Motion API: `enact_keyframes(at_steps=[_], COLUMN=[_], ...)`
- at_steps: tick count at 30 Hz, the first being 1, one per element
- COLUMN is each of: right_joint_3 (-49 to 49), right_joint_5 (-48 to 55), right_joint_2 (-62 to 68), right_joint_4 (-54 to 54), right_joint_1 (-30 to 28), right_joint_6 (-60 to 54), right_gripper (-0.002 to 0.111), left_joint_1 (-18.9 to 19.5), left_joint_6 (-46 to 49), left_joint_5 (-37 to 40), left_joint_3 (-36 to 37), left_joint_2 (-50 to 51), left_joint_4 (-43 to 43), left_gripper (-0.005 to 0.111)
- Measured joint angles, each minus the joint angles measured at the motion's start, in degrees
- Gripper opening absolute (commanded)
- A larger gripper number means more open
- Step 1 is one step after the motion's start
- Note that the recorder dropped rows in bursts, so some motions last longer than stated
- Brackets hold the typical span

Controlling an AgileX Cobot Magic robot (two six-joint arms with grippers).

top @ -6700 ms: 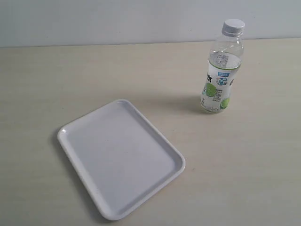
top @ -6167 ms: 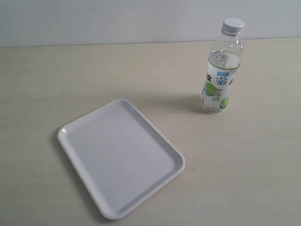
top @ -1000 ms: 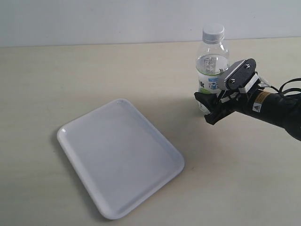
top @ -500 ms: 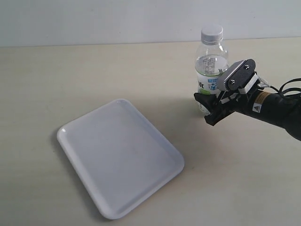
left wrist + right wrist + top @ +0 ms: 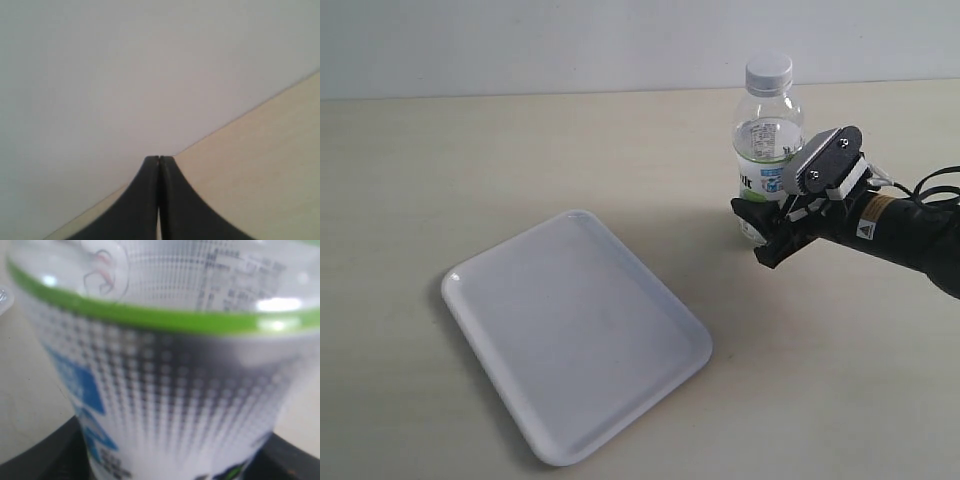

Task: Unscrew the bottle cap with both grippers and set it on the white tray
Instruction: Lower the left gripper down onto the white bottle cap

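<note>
The bottle (image 5: 767, 140) stands upright at the back right of the table, with the white bottle cap (image 5: 768, 69) screwed on its neck. My right gripper (image 5: 758, 226) comes in from the right and is shut on the bottle's lower, labelled part. In the right wrist view the label (image 5: 165, 380) fills the frame, with a black finger at each side. The white tray (image 5: 575, 335) lies flat to the front left, with nothing on it. My left gripper (image 5: 159, 159) is shut on nothing and faces the wall and table edge; it does not show in the exterior view.
The right arm with its cables (image 5: 920, 235) stretches over the table from the right edge. A pale wall (image 5: 520, 40) runs along the back of the beige table (image 5: 470, 170).
Earlier the bottle stood alone further right. Over the last second the right gripper has held the bottle almost still. The tray has stayed where it was.
</note>
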Motion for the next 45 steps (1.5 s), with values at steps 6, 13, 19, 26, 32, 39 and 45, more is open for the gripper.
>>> enact_keyframes(at_steps=[6, 13, 19, 26, 32, 39, 45], right_joint_3=[0.0, 0.0, 0.0, 0.0, 0.0, 0.0, 0.0], right_joint_5=[0.0, 0.0, -0.24, -0.24, -0.24, -0.13, -0.02], right_joint_2=[0.0, 0.0, 0.0, -0.11, -0.11, -0.18, -0.23], right_joint_4=[0.0, 0.0, -0.82, -1.31, -1.63, -1.98, -1.98], right_joint_1=[0.0, 0.0, 0.0, 0.0, 0.0, 0.0, 0.0], right_joint_6=[0.0, -1.07, -2.58, -4.31, -4.71, -5.9, -6.01], right_gripper=[0.0, 0.0, 0.0, 0.0, 0.0, 0.0, 0.0], left_joint_1=[-6.69, -18.93, -26.01, -32.65, -34.24, -34.24, -34.24], left_joint_6=[27.89, 65.73, 75.87, 77.28, 81.07, 79.9, 78.98], left_joint_5=[0.93, 14.94, 27.92, 32.5, 42.67, 41.74, 38.84], left_joint_3=[-6.08, -19.09, -30.92, -40.89, -49.11, -52.74, -53.62], left_joint_2=[5.87, 13.4, 19.56, 23.97, 29.82, 33.63, 33.64], left_joint_4=[-26.65, -57.86, -66.34, -72.44, -82.26, -87.05, -87.32], left_gripper=[0.0, 0.0, 0.0, 0.0, 0.0, 0.024, 0.066])
